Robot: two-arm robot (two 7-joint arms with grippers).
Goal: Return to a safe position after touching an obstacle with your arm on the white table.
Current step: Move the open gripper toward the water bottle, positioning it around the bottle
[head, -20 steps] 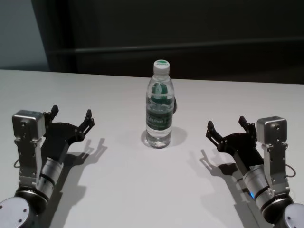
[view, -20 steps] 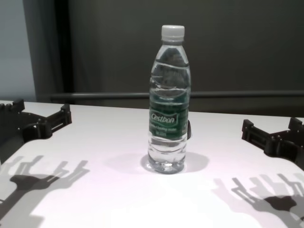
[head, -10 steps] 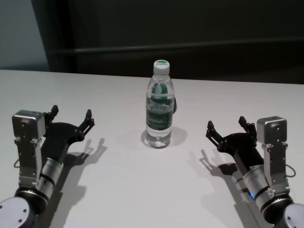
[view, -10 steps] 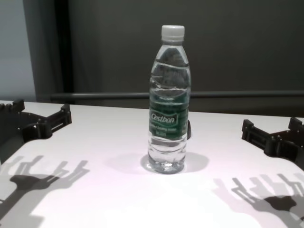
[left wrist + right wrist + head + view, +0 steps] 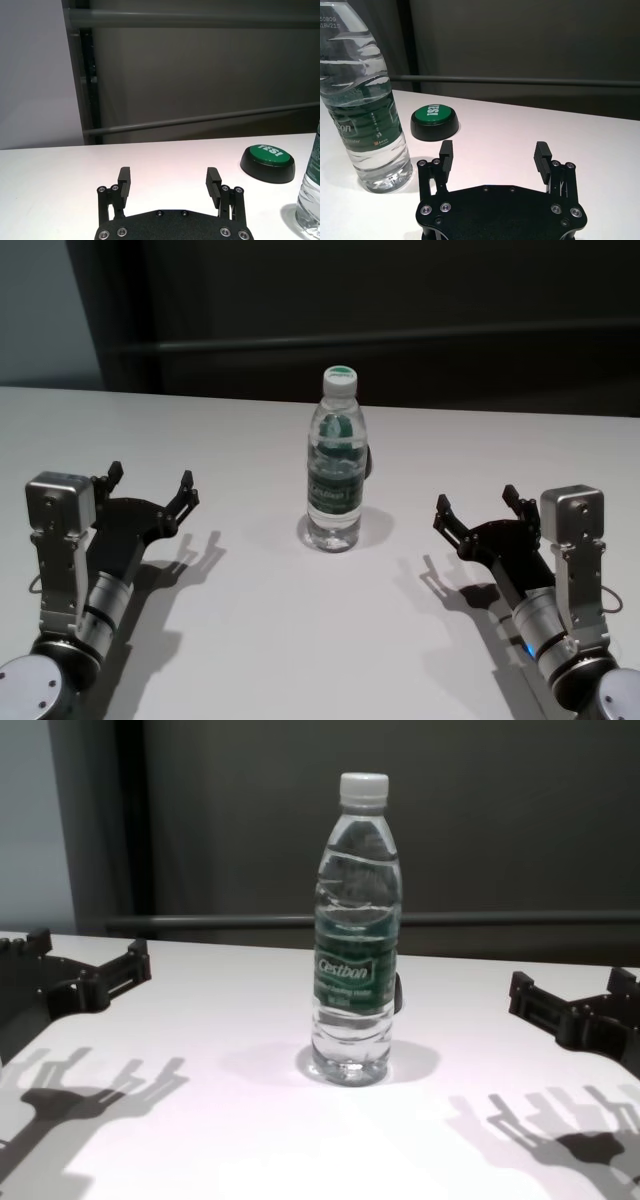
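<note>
Clear plastic, water-filled nearly to the neck: the bottle [image 5: 334, 470] stands upright on the white tabletop [image 5: 250, 640], and I use it as my landmark. I judge it fairly heavy for its narrow base, thin-walled and slick, so a sideways nudge high up could topple it; if I had to hold it, I would take the labelled waist. My left hand [image 5: 150, 488] hovers well to the bottle's left, fingers spread open and holding nothing. My right hand [image 5: 478, 509] hovers well to its right, likewise spread and empty. Neither arm touches the bottle, so both look safely clear. Just behind the bottle sits a green push button [image 5: 434, 120]. Smooth and plain, the tabletop offers little grip. Beyond the bottle, a dark wall [image 5: 500, 820] carries a horizontal rail [image 5: 520, 917].
</note>
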